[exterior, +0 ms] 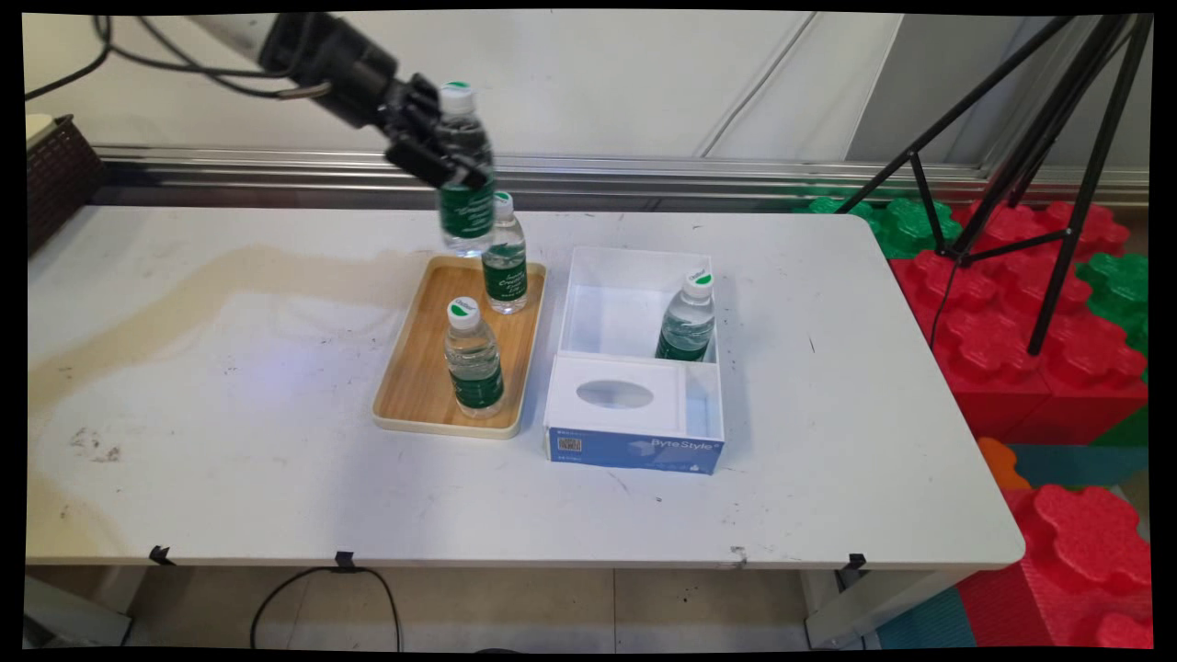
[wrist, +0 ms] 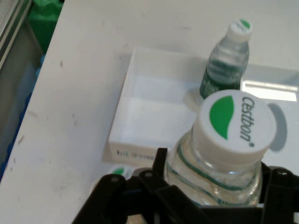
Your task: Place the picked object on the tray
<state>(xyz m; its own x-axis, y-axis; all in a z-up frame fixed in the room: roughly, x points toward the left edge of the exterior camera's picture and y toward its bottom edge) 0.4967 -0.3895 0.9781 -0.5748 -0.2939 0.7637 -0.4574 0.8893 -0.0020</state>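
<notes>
The gripper (exterior: 457, 158) is closed around a water bottle (exterior: 464, 175) and holds it upright in the air, above the far end of the wooden tray (exterior: 418, 377). Two more bottles (exterior: 474, 359) stand on the tray. A fourth bottle (exterior: 687, 317) stands in the white box (exterior: 634, 276) beside it.

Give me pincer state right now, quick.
Pincer: shut on a water bottle, held upright in the air above the far end of the wooden tray.
</notes>
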